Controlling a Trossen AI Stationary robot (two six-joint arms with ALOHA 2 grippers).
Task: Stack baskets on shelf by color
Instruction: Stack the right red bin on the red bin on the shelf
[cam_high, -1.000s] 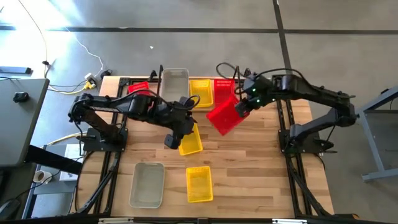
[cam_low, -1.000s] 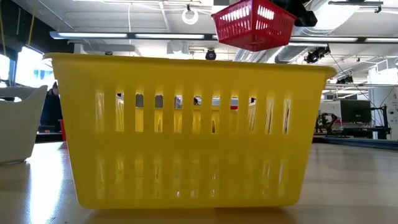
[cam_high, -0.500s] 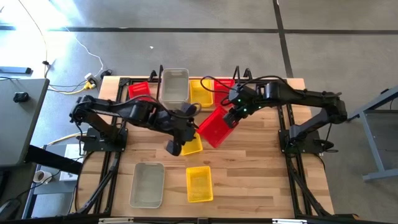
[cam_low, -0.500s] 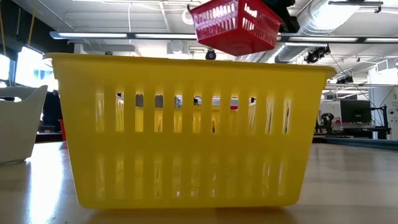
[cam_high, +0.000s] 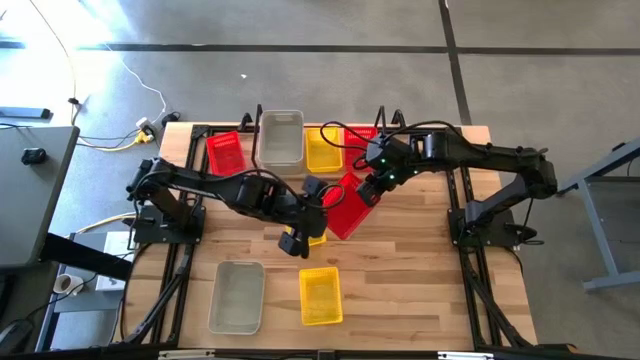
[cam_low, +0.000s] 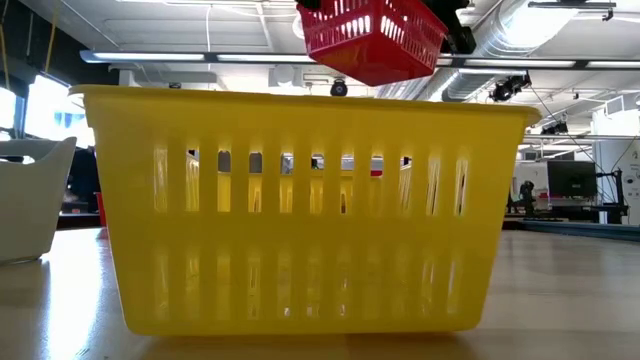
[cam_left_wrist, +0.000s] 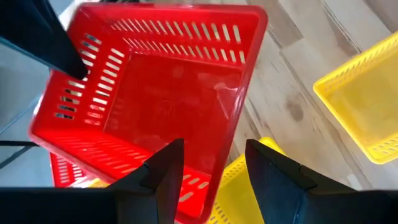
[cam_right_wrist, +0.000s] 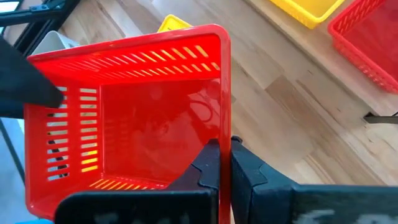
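A red basket (cam_high: 345, 207) hangs tilted above the table's middle, with my right gripper (cam_high: 369, 191) shut on its right side. In the low view the same red basket (cam_low: 372, 35) floats high above the big yellow basket (cam_low: 300, 210). My left gripper (cam_left_wrist: 214, 171) is open at the red basket's opposite wall (cam_left_wrist: 205, 186), one finger inside and one outside; I cannot tell whether they touch it. Beneath the left arm a yellow basket (cam_high: 312, 236) lies on the table. The shelf (cam_high: 250, 131) at the far edge holds red (cam_high: 225, 152), grey (cam_high: 282, 137), yellow (cam_high: 323, 148) and red (cam_high: 360, 134) baskets. My right gripper pinches the red basket's side wall just below the rim (cam_right_wrist: 224, 134), one finger inside the basket and one outside. The fingers come slanting down from the table's right side. The basket hangs clear of the table, tilted, its open top turned up toward the arms.
A grey basket (cam_high: 237, 297) and a yellow basket (cam_high: 320, 295) sit near the table's front edge. Black arm-mount frames (cam_high: 165, 260) run along the left and right sides. Bare wood lies at the right front (cam_high: 420, 280).
My right gripper has carried the red basket toward the table's left and near edge, off the shelf area, then held it there, still tilted. My left gripper has moved right and down toward the basket until its open fingers stand on either side of the basket's wall.
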